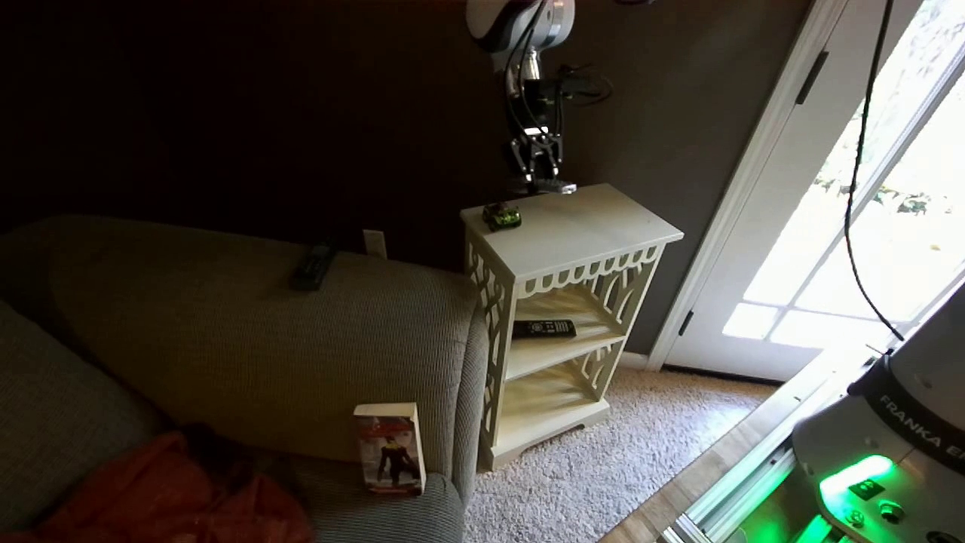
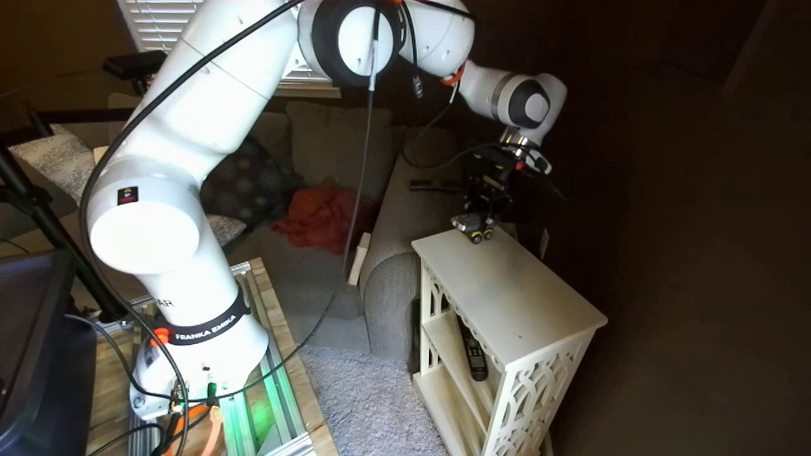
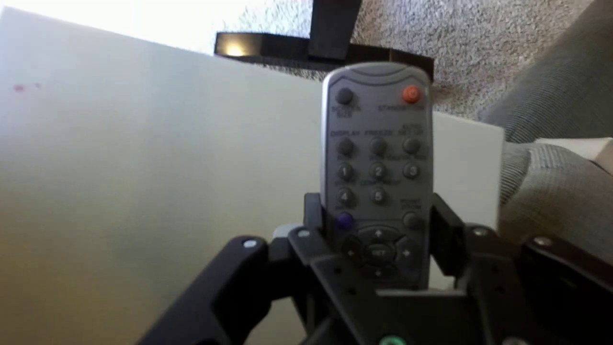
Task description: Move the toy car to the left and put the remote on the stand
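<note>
Remote [image 3: 378,182] is pinched across its width by claw [image 3: 376,218], held over stand [image 1: 588,230], long axis toward open front; toy car [image 1: 501,217], at sofa [image 1: 362,324] end, probably to be cleared on lowering.

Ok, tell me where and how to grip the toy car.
Likely best from above, pinching the toy car across its body: it sits low, its top uncovered, near one edge of the stand. The gripper holds the remote, which should be set down first.
</note>
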Robot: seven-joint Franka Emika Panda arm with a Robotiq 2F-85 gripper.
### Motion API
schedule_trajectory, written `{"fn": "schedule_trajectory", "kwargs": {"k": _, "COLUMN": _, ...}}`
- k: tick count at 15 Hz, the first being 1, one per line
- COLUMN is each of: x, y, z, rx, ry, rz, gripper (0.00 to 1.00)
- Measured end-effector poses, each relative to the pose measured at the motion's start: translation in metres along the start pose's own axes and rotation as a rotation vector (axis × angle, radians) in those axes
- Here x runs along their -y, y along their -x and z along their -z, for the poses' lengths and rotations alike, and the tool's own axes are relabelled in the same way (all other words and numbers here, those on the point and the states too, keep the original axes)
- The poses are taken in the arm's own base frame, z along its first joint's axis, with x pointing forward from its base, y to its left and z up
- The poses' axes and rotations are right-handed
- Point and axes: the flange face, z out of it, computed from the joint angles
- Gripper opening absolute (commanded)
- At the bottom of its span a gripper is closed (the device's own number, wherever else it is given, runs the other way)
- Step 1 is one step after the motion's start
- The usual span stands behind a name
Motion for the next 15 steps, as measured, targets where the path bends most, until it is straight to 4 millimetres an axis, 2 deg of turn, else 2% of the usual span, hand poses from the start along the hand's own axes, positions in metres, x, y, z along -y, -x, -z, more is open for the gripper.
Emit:
{"fn": "schedule_trajectory", "kwargs": {"k": 4, "x": -0.068, "y": 0.035, "z": -0.051, "rx": 0.115, "ry": 0.044, "rz": -0.107, "gripper": 0.28}}
{"fn": "schedule_trajectory", "kwargs": {"k": 8, "x": -0.124, "y": 0.063, "z": -0.095, "rx": 0.073, "ry": 0.069, "rz": -0.175, "gripper": 0.28}}
{"fn": "schedule_trajectory", "kwargs": {"k": 11, "x": -0.141, "y": 0.072, "z": -0.120, "rx": -0.050, "ry": 0.092, "rz": -0.203, "gripper": 0.28}}
{"fn": "schedule_trajectory", "kwargs": {"k": 15, "x": -0.141, "y": 0.077, "z": -0.128, "rx": -0.219, "ry": 0.105, "rz": -0.227, "gripper": 0.28}}
